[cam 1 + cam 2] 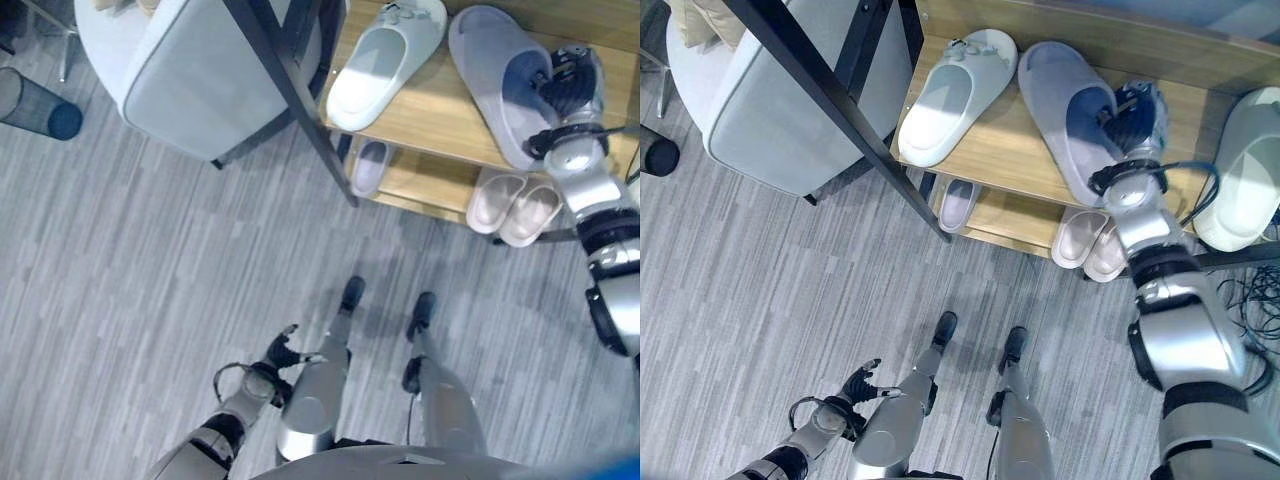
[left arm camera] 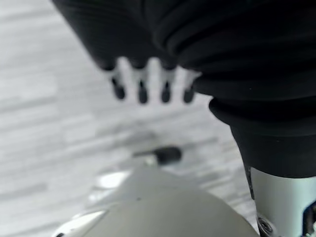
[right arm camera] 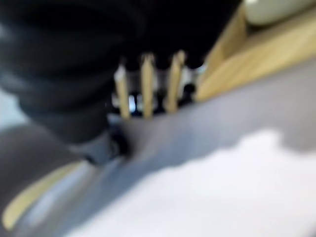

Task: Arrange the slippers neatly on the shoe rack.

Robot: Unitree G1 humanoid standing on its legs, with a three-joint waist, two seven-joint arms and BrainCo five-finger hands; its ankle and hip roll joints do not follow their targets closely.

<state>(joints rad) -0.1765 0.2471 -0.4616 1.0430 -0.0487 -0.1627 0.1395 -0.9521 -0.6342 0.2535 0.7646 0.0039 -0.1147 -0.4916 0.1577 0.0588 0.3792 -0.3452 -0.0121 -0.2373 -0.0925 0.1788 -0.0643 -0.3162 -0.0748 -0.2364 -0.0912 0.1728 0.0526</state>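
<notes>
Left hand [image 1: 855,388] hung low over the floor, fingers relaxed, empty. On the shoe rack [image 1: 1010,150] top shelf lay a white slipper [image 1: 950,95], then a grey slipper [image 1: 1070,110]; right hand [image 1: 1137,115] was at its opening, fingers closing. Pale slippers [image 1: 1085,240] sat below.

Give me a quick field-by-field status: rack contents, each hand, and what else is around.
top shelf: white slipper toward the robot's left, grey slipper beside it, another white slipper at the far right
lower shelf: one pale slipper, a pale pair
right hand: on the grey slipper's opening; fingers closing
left hand: low at the robot's side, fingers relaxed, holding nothing
shoe rack: wooden shelves, dark frame
nearby: pale armchair, dark mesh bin on the floor
</notes>
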